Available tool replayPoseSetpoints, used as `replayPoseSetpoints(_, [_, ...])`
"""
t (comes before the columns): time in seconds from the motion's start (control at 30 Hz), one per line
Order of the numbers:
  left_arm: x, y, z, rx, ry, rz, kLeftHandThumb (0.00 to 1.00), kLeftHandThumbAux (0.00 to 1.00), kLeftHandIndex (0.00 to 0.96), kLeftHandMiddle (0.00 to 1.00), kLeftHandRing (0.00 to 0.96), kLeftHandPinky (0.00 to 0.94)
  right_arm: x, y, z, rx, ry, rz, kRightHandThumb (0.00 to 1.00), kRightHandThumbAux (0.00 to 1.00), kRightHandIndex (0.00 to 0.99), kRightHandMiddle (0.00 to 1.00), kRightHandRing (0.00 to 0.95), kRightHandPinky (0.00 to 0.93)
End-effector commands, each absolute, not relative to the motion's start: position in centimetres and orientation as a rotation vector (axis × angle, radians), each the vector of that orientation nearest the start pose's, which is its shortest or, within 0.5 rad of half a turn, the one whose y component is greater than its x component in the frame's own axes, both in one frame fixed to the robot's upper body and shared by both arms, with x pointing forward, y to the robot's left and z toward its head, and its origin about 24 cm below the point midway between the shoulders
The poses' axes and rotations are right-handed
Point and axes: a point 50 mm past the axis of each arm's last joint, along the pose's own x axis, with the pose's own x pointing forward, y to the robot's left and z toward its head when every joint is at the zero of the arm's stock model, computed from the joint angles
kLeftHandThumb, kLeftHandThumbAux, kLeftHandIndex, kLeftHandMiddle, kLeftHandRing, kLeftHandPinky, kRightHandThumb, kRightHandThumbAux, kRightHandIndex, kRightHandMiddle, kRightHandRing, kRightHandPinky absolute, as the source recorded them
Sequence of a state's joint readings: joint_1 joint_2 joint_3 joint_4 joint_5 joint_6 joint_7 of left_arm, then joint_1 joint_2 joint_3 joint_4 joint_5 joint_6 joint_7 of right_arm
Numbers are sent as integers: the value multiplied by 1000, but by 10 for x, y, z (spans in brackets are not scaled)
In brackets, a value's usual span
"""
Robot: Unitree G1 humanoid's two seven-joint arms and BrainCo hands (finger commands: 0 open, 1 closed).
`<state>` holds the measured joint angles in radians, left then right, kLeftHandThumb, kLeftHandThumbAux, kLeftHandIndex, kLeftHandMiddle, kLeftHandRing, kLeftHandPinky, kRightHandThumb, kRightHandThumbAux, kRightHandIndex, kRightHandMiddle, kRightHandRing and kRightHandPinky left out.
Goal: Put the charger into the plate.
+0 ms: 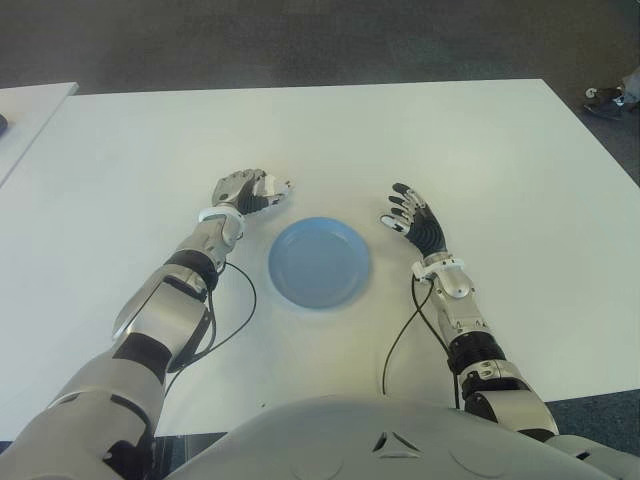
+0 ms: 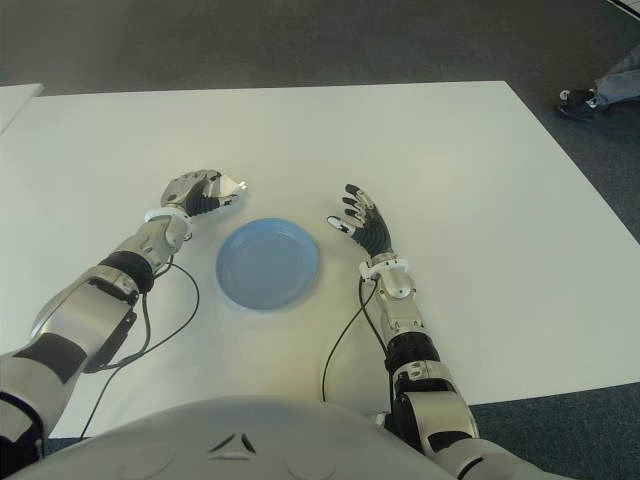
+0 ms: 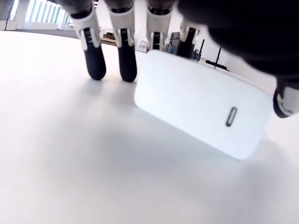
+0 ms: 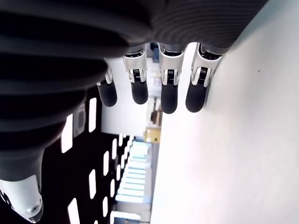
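Note:
The white charger is a flat rounded block with a small oval slot. It sits in my left hand, whose fingers and thumb stand open around it, still closing and not yet gripping. In the eye views the charger shows just beyond the upper left rim of the plate, on the table. The blue plate lies on the white table with nothing in it. My right hand shows right of the plate, its fingers spread and holding nothing.
Black cables loop from both wrists over the table near its front edge. A second white table stands at the far left. A person's shoe shows on the floor at the far right.

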<state>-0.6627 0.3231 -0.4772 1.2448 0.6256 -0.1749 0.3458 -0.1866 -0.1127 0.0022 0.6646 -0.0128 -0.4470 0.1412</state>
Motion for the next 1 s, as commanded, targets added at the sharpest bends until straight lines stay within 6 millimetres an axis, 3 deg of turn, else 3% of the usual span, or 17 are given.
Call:
replayPoseSetpoints(0.03, [296, 200, -55, 1279, 391, -252, 528, 363, 290, 522, 519, 501, 247, -161, -49, -114, 221, 185, 106, 630, 115, 120, 135, 190])
replayPoseSetpoints(0.17, [295, 200, -56, 1311, 372, -229, 590, 398, 381, 647, 641, 573, 247, -160, -49, -114, 222, 187, 95, 609, 116, 121, 134, 183])
replayPoseSetpoints(0.4, [294, 199, -56, 1373, 343, -217, 660, 448, 474, 728, 719, 616, 247, -160, -49, -114, 228, 191, 75, 573, 124, 123, 128, 161])
replayPoseSetpoints(0.43, [294, 199, -56, 1377, 342, -215, 683, 532, 460, 738, 725, 616, 247, -160, -49, -114, 228, 192, 73, 568, 125, 123, 126, 158])
replayPoseSetpoints(0.57, [294, 200, -56, 1385, 341, -212, 711, 651, 441, 762, 741, 628, 248, -160, -49, -113, 230, 193, 68, 559, 130, 125, 124, 155])
replayPoseSetpoints(1.0, [294, 199, -55, 1424, 313, -223, 706, 686, 433, 783, 748, 645, 248, -160, -49, -115, 230, 197, 74, 556, 129, 135, 132, 163])
